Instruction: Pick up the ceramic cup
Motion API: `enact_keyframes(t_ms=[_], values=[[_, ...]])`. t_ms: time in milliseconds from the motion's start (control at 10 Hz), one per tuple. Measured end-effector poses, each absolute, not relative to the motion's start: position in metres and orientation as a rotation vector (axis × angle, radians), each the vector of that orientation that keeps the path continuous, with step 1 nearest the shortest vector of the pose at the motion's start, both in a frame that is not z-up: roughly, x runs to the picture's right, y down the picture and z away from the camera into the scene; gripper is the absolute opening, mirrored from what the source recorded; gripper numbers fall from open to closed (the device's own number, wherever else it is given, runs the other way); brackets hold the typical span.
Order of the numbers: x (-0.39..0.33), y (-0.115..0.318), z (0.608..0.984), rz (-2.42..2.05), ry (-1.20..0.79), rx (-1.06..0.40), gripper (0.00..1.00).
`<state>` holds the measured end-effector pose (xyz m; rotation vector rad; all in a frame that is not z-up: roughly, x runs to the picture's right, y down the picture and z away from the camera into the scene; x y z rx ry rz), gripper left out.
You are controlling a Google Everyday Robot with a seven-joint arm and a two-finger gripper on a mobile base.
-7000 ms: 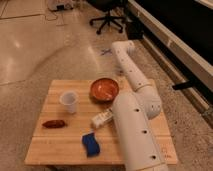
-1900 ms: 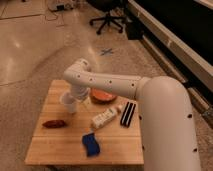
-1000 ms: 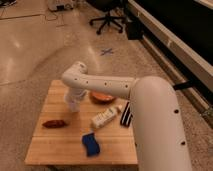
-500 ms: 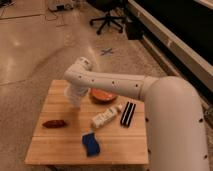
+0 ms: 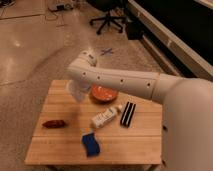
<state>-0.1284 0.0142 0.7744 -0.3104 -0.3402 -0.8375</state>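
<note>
While the white robot arm (image 5: 150, 85) sweeps across the wooden table (image 5: 145, 142), its gripper (image 5: 76, 93) hangs above the table's rear left part, beside the orange-brown bowl (image 5: 103, 94), with the ceramic cup (image 5: 76, 93) apparently clasped in it and raised clear of the wood. A clean finish likely calls for a straight, level lift, away from the bowl. Nearer the table's front lie the white bottle (image 5: 105, 118), black block (image 5: 128, 114), blue sponge (image 5: 90, 144) and a reddish-brown item (image 5: 53, 123).
</note>
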Motion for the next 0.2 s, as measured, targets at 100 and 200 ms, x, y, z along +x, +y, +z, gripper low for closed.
enact_keyframes(t_ms=[100,200], values=[[-0.1301,0.0142,0.7740,-0.840,-0.342,-0.310,0.14],[-0.1294,0.0141,0.7742,-0.839,-0.341,-0.310,0.14]])
